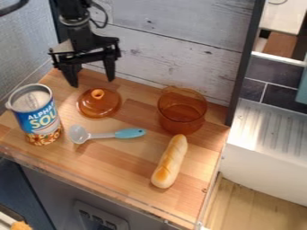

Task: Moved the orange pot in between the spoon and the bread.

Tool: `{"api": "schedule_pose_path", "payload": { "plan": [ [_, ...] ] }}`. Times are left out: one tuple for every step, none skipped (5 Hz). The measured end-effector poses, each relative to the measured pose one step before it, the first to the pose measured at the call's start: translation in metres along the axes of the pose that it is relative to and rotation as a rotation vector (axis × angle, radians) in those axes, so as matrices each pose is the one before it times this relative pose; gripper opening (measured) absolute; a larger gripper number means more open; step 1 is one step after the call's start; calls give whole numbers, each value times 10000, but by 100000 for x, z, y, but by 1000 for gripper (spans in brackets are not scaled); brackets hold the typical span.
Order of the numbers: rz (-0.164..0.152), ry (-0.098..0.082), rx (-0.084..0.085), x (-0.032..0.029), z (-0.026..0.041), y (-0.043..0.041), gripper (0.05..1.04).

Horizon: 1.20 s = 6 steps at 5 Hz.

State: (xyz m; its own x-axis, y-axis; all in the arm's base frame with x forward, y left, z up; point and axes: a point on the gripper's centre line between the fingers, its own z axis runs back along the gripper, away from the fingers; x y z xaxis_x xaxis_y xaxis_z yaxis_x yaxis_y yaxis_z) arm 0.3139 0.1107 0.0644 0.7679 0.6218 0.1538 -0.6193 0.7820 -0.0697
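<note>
Nearest the camera on the wooden desk (120, 164) lies the bread (169, 162), an elongated loaf set at a slant, its far end close to the orange pot (182, 112). Over the back left of the desk, the black gripper (92, 82) hangs with its jaws spread wide and nothing held between them. Just in front of the jaws is an orange lid (99, 103) with its knob up. Next comes the spoon (105, 134), in front of the lid, its pale bowl towards the can (37, 116) and its blue handle towards the pot. The can stands upright at the left. The see-through pot is at the back right, behind the bread and to the right of the lid, outside the gap between spoon and bread. Behind everything rises a wall of pale planks (174, 58).
</note>
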Motion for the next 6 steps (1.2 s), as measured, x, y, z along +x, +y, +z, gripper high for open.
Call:
{"api": "schedule_pose_path", "payload": {
  "plan": [
    [-211, 190, -388, -974, -195, -2622, 1001],
    [-120, 251, -179, -596, -1086, -2120, 1001],
    [-255, 332, 41, -244, -1492, -1596, 1001],
    [-88, 209, 120, -296, -1718, -999, 1001],
    [-46, 22, 89, 108, -898, -509, 1001],
    [-161, 416, 7, -221, -1725, -223, 1001]
  ]
}}
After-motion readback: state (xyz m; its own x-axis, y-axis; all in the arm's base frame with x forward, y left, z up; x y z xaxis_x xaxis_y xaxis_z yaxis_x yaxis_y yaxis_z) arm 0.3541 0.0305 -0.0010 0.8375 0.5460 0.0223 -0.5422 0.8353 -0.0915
